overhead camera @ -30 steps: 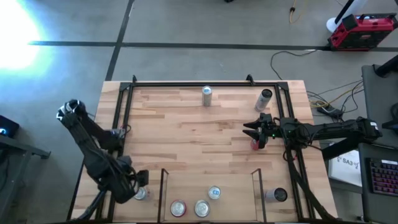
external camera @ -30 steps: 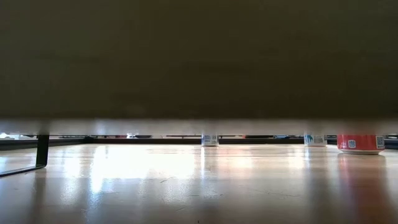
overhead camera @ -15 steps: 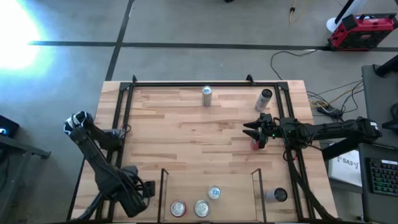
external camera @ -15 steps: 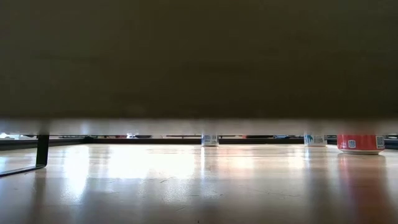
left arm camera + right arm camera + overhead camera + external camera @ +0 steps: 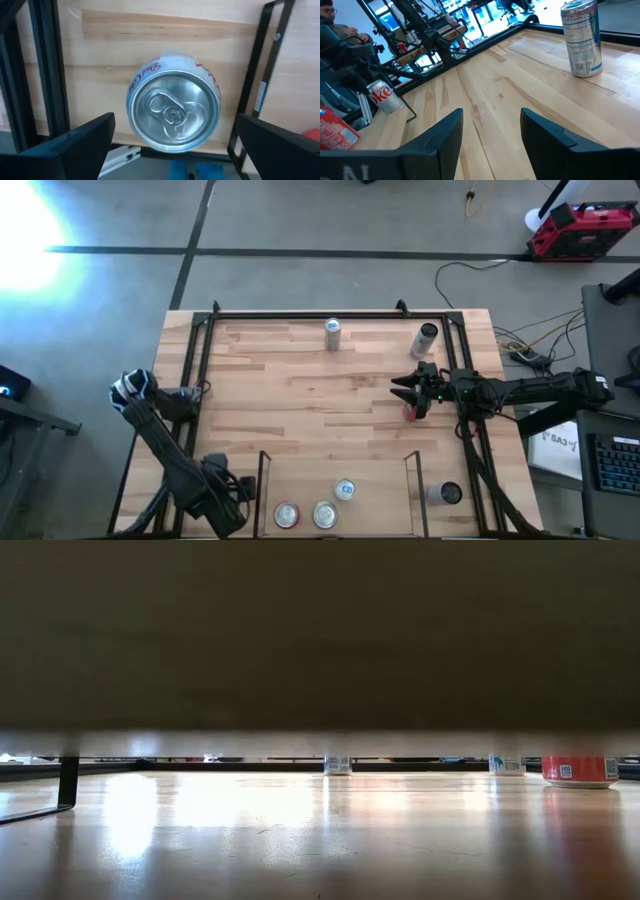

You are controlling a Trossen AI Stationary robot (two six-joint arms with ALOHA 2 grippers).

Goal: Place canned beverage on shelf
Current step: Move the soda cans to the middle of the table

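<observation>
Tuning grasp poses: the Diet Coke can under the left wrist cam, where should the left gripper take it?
By the side wall, coming straight down. The Diet Coke can stands upright on the wood, lid facing the camera, centred between the open left gripper fingers. The black rail stands close on one side, so a top-down approach looks safest.

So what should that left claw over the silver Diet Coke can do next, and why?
Probably lower straight down: the left gripper hangs open above the silver Diet Coke can, a finger on each side, nothing grasped.
</observation>
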